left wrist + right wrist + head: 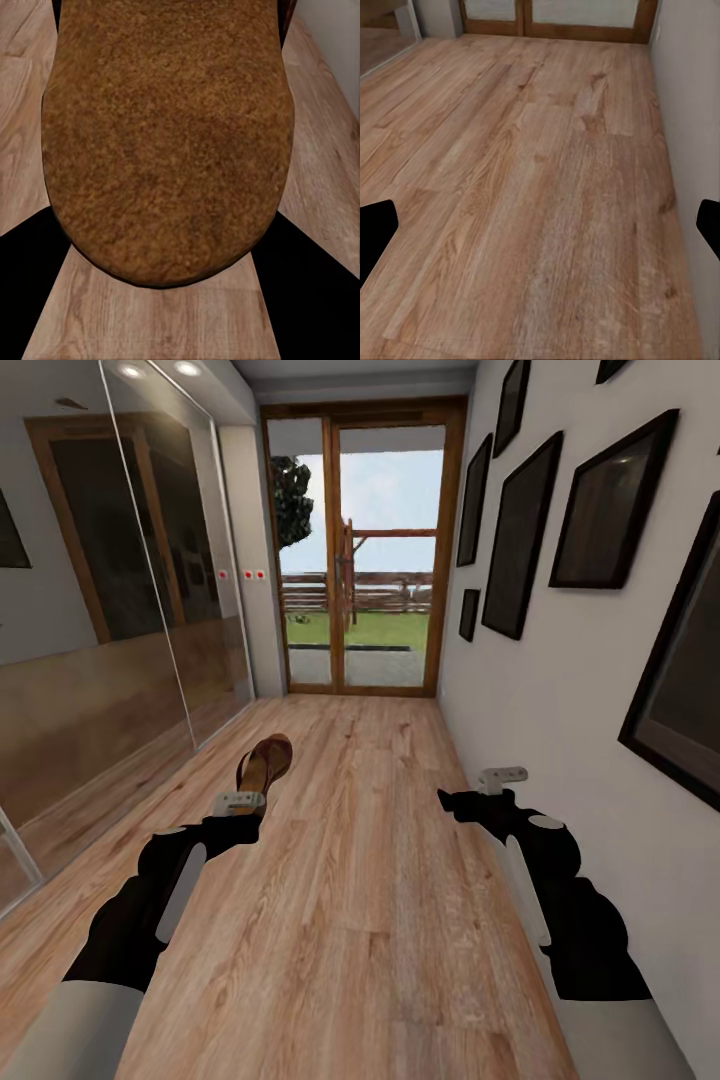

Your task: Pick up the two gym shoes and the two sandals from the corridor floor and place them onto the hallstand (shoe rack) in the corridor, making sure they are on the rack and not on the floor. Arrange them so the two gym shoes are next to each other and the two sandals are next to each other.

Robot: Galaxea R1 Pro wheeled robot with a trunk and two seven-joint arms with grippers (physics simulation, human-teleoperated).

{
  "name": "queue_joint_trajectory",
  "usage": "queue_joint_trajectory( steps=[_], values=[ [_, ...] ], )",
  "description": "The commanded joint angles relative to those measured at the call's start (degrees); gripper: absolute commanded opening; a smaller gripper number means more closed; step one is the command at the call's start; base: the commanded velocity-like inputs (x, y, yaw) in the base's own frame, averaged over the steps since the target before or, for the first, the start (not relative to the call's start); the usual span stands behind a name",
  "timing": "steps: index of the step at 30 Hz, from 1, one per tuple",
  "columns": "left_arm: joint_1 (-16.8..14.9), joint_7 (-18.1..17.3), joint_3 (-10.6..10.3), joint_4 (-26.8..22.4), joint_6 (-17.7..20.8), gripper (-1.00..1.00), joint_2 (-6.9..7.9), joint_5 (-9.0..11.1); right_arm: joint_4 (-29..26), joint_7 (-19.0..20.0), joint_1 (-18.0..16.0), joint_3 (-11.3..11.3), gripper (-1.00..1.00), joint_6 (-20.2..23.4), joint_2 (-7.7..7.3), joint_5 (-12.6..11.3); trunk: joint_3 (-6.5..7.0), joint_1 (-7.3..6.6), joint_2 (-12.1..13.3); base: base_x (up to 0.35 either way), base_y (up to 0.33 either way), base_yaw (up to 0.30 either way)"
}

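Corridor floor (380, 880) runs bare toward glass door (360, 560); hallstand not sighted. Left gripper (240, 800) clamped on one sandal (265, 765), carried raised off the planks, likely for transit. Right gripper (500, 778) wide open, holding nothing.

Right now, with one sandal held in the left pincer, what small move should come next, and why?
Probably turn the base to look for the hallstand, keeping the grip. The left pincer holds a sandal above the corridor floor, its footbed close before the left wrist camera. The right pincer is open and empty. Ahead stands a glass door, with no rack to set the sandal on.
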Motion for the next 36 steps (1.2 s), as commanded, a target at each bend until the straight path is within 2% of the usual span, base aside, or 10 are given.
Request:
queue_joint_trajectory(
  steps=[1, 36],
  values=[
    [-0.03, -0.06, -0.04, -0.05, 0.25, -1.00, 0.04, 0.11, -0.06, 0.22, -0.04, -0.04, 1.00, 0.30, 0.02, 0.07, -0.06, 0.02, -0.02, 0.337, 0.000, 0.001],
    [-0.03, -0.06, -0.03, -0.05, 0.25, -1.00, 0.04, 0.14, -0.06, 0.20, -0.04, -0.02, 1.00, 0.31, 0.06, 0.07, -0.06, 0.02, -0.02, 0.345, 0.000, 0.009]
  ],
)
